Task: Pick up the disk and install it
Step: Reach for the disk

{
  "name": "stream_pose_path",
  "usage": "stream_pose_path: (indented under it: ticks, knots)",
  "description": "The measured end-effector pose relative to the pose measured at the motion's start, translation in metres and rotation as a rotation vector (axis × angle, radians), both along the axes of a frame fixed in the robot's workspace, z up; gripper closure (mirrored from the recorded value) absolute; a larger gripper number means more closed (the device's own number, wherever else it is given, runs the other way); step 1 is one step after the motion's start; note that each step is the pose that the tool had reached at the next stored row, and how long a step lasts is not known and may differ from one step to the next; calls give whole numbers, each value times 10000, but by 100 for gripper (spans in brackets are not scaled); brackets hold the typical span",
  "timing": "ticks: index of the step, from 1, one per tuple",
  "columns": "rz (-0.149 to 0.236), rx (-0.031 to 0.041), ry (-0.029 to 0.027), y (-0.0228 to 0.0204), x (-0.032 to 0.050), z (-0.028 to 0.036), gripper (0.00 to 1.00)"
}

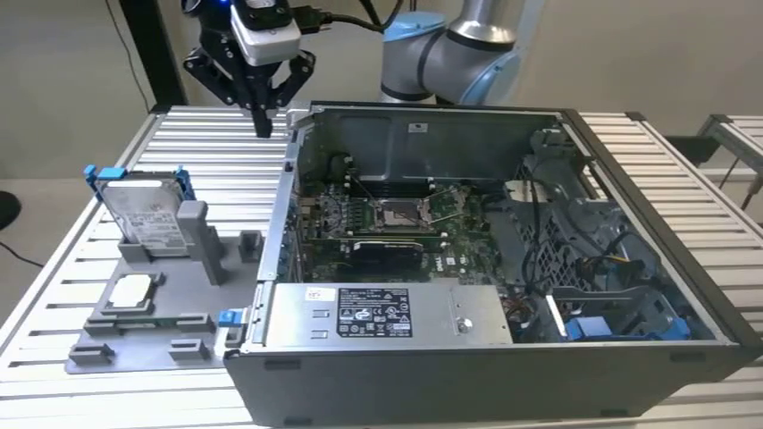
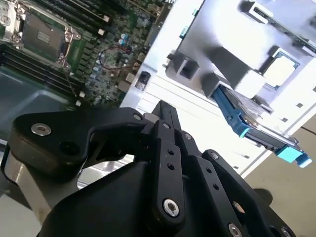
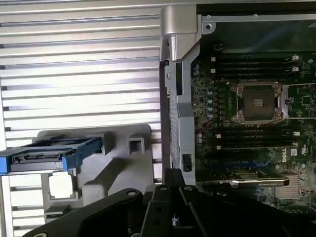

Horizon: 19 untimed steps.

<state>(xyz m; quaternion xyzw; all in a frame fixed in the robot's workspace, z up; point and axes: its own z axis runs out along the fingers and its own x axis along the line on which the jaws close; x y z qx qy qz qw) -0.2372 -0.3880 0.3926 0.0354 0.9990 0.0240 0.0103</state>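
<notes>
While upright, disk (image 1: pixel 146 214) apart from gripper (image 1: pixel 263 128)

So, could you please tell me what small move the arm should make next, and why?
Probably carry the gripper toward the exterior view's left, until it is above the disk. It is shut, holding nothing, and hangs over the slatted table beside the open computer case, while the disk stands upright in the grey holder, well apart from it.

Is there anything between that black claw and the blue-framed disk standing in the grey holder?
Nothing but bare slatted table lies between the claw and the disk, as the exterior view shows.
</notes>
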Motion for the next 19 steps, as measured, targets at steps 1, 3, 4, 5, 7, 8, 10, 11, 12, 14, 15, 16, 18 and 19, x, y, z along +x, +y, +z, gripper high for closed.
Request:
stream_pose_path:
  ticks: [1, 3, 4, 5, 7, 8, 10, 11, 12, 14, 15, 16, 18, 19]
  knots:
    - [1, 0, -1, 0, -31, 0, 100]
    - [1, 0, -1, 0, -87, 0, 100]
    - [0, 0, 0, 0, -112, 0, 100]
    - [1, 0, -1, 0, -140, 0, 100]
    - [0, 0, -1, 0, -196, 0, 100]
    - [1, 0, -1, 0, -224, 0, 100]
    - [1, 0, -1, 0, -278, 0, 100]
    - [0, 0, 0, 0, -298, 0, 100]
    - [0, 0, -1, 1, -321, 0, 100]
    - [0, 0, 0, 6, -363, 0, 100]
    - [0, 0, 0, 10, -386, 0, 100]
    - [0, 0, 0, 16, -411, -1, 100]
    - [1, 0, 0, 28, -461, -1, 100]
    - [1, 1, 0, 35, -486, -1, 100]
